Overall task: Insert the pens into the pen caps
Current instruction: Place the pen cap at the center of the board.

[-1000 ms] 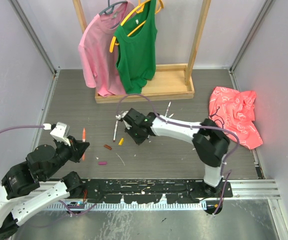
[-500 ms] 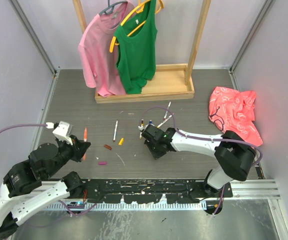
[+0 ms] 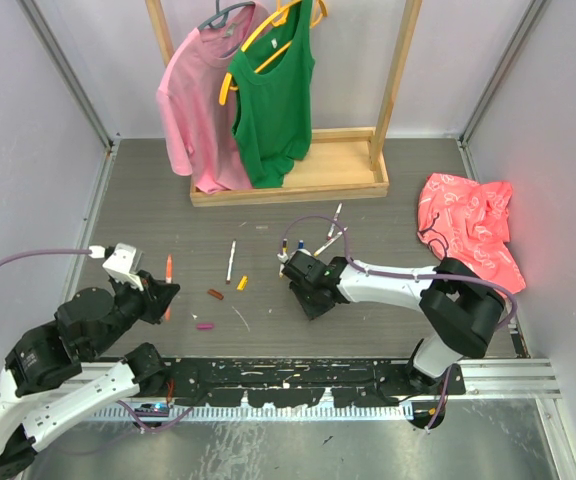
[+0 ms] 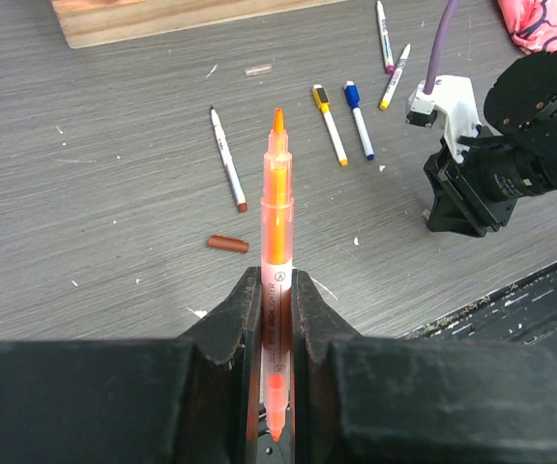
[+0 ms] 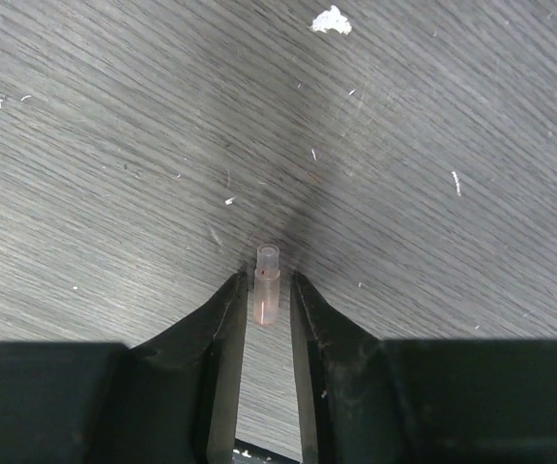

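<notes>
Your left gripper (image 4: 277, 290) is at about 8 o'clock on the grey wood-grain table (image 3: 148, 200). Its jaws are clamped on the lower barrel of a translucent orange marker pen (image 4: 277, 193), whose bare orange tip points toward 12 o'clock.

Just left of that marker in the wrist view, a short brown plastic cap (image 4: 228, 244) lies flat on the table. In the top view, a short magenta plastic cap (image 3: 205, 326) lies a little nearer you than the brown one. A small yellow-orange plastic cap (image 3: 242, 283) lies toward 2 o'clock of the brown one.

Your right gripper (image 5: 267, 290) is down at the table near the centre. Its jaws are narrow, with a small translucent pinkish cap (image 5: 267, 266) between the fingertips, open end pointing away from the wrist. You cannot tell whether the pads actually press on it, because thin gaps seem to show on either side.

Farther out, a thin white pen with a brown tip (image 4: 227, 159) lies loose at 11 o'clock of the right gripper. A white pen with a yellow cap (image 4: 329, 124) and a white pen with a blue cap (image 4: 359, 118) lie side by side just beyond that gripper. Two more thin white pens (image 3: 333, 228) lie toward 1 o'clock.

At 12 o'clock stands a wooden clothes rack (image 3: 298, 182) with a pink T-shirt (image 3: 196, 110) and a green tank top (image 3: 273, 110) hanging on it. A crumpled coral-pink cloth (image 3: 473, 235) lies at 3 o'clock.
</notes>
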Robot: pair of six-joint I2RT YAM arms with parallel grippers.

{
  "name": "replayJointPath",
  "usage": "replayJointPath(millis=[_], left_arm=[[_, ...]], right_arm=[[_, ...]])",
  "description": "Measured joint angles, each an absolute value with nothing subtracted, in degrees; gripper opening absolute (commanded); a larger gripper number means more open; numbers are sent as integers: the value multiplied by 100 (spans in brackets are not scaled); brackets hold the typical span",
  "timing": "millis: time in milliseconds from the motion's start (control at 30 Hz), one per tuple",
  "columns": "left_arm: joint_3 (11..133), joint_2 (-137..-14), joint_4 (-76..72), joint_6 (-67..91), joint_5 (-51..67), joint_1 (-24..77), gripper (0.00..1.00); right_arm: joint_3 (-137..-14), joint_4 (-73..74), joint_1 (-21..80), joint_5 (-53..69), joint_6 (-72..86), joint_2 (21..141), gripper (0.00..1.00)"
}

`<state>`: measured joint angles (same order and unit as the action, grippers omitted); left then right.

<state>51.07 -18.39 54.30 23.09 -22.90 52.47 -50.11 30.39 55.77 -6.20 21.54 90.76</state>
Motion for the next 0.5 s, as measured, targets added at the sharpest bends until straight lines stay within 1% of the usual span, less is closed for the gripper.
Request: replayJointPath(millis=[100, 300, 400, 500], left_arm=[[5107, -1813, 5430, 2311, -2318, 5247, 0], [5107, -1813, 5430, 2311, -2329, 5247, 0], [5107, -1813, 5430, 2311, -2333, 5247, 0], [5107, -1813, 5430, 2311, -2338, 5247, 0]], right_arm=[[-5011, 3039, 5577, -648, 2147, 9078, 35], [-5028, 3044, 5577, -663, 2137, 9102, 35], [-5061, 3041, 5577, -663, 2134, 9133, 32], [-5094, 3041, 5577, -655, 2134, 9166, 25]])
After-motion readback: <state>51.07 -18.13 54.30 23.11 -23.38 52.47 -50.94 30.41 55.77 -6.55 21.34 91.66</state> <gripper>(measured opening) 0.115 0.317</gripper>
